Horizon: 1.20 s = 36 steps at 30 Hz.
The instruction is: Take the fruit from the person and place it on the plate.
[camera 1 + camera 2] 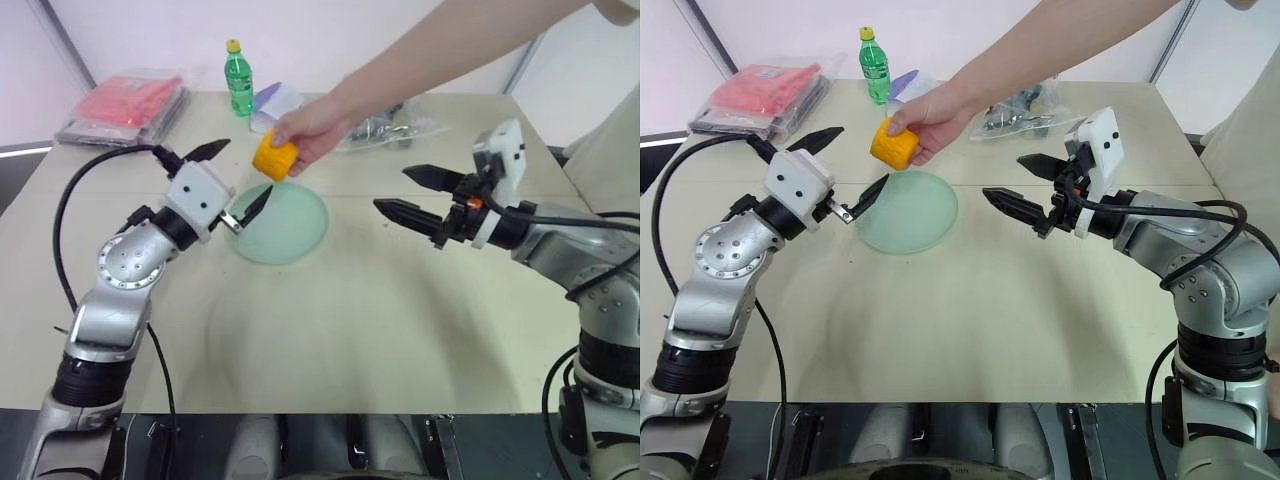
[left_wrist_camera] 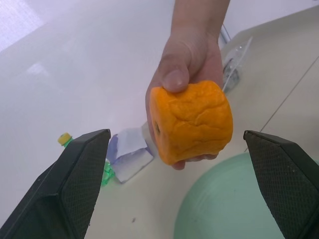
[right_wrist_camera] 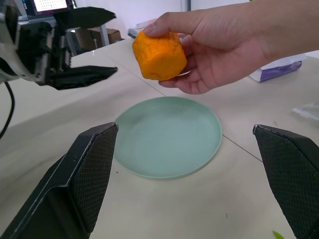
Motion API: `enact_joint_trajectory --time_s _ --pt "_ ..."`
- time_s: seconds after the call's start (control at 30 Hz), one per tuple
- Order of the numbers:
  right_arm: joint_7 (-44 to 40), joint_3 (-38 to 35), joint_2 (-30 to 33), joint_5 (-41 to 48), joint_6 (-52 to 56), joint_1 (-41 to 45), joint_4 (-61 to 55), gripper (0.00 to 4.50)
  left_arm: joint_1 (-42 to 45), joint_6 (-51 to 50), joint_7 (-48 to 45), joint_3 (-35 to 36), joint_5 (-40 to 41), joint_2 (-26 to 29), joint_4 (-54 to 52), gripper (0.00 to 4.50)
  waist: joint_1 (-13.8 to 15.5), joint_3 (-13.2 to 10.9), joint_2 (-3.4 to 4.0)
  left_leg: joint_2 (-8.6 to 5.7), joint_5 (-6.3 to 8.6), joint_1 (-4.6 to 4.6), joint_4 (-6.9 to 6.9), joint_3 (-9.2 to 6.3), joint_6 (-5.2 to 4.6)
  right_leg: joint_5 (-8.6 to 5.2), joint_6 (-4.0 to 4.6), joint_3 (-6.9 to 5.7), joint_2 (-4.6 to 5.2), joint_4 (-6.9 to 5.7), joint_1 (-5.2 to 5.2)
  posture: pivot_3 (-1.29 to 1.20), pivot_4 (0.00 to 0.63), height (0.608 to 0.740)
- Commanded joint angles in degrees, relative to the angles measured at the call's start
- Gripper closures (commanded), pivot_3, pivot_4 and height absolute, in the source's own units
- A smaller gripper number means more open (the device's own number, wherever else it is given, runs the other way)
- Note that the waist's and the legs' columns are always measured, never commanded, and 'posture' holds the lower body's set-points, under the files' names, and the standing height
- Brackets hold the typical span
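Both black two-fingered grippers, left point(image 1: 233, 178) and right point(image 1: 415, 193), stand wide apart and empty, flanking the small orange-yellow cylindrical fruit point(image 1: 274, 157) that the person's bare hand point(image 1: 313, 131) offers above the flat round mint-green plate point(image 1: 290, 228), likely ready for handover

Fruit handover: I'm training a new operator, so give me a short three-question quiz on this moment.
1. True or false: the fruit already lies on the plate.
2. Who holds the fruit? A) the left gripper B) the right gripper C) the person's hand
3. Fill in: the green bottle stands at the table's ____ edge, beyond the plate.

Key
1. False: it is held in the air above the plate's far rim.
2. C: both grippers are open and touch nothing; the left one is nearer the fruit.
3. far
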State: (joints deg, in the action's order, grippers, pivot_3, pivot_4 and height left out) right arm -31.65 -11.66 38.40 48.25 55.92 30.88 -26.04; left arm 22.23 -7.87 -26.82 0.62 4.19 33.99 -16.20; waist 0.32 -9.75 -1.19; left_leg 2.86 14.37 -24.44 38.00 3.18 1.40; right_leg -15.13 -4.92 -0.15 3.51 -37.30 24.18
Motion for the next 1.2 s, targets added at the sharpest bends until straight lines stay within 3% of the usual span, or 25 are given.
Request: enact_joint_trajectory --time_s 0.03,0.3,0.77,0.87,0.97,1.0,1.2 --pt "0.7 -0.7 0.0 1.5 -0.3 0.6 -2.5 0.07 1.6 3.1 0.5 -0.4 -1.4 -1.2 1.6 0.00 0.1 0.0 0.00 0.00 0.00 0.00 0.00 0.00 0.00 0.00 0.00 0.00 0.00 0.00 0.00 0.00 0.150 0.731" --pt "1.7 -0.8 0.6 2.6 -0.2 -0.1 -3.8 0.07 5.9 7.8 1.9 -1.6 -3.6 -6.2 10.2 0.00 0.4 0.0 0.00 0.00 0.00 -0.02 0.04 0.00 0.00 0.01 -0.01 -0.01 0.01 -0.01 0.00 0.00 0.150 0.731" --pt "4.2 -2.0 1.7 3.8 -0.4 -1.8 -5.8 0.07 10.9 13.9 1.3 -2.3 -4.8 -9.9 20.4 0.00 0.3 0.0 0.00 0.00 0.00 -0.01 0.05 -0.01 0.00 0.01 -0.02 -0.02 -0.01 -0.04 0.00 0.00 0.150 0.731" --pt "4.5 -1.9 1.6 3.9 -0.3 -1.8 -6.0 0.00 11.5 14.8 1.1 -2.4 -4.9 -10.6 21.9 0.82 0.4 0.0 0.00 0.00 0.00 -0.01 0.05 -0.01 0.00 0.01 -0.02 -0.01 0.00 -0.04 -0.01 0.00 0.150 0.731" --pt "4.3 -1.5 1.9 3.6 -0.4 -2.0 -6.0 0.00 11.5 15.4 0.9 -2.5 -4.9 -11.1 22.3 2.33 0.3 0.0 0.00 0.00 0.00 -0.01 0.05 -0.01 0.00 0.01 -0.02 -0.01 0.00 -0.04 0.00 0.00 0.150 0.731" --pt "4.3 -1.5 2.0 3.6 -0.4 -2.0 -6.0 0.00 11.5 15.7 0.7 -2.6 -4.9 -11.2 22.3 2.55 0.3 0.0 0.00 0.00 0.00 -0.01 0.05 -0.01 0.00 0.01 -0.02 -0.01 0.00 -0.04 -0.01 0.00 0.150 0.731" --pt "4.1 -1.1 1.9 3.1 -0.9 -2.0 -5.7 0.00 11.4 16.8 0.5 -2.5 -5.0 -11.5 22.2 2.56 0.3 0.0 0.00 0.00 0.00 -0.01 0.05 -0.01 0.00 0.01 -0.02 -0.01 0.00 -0.04 -0.01 0.00 0.150 0.731"
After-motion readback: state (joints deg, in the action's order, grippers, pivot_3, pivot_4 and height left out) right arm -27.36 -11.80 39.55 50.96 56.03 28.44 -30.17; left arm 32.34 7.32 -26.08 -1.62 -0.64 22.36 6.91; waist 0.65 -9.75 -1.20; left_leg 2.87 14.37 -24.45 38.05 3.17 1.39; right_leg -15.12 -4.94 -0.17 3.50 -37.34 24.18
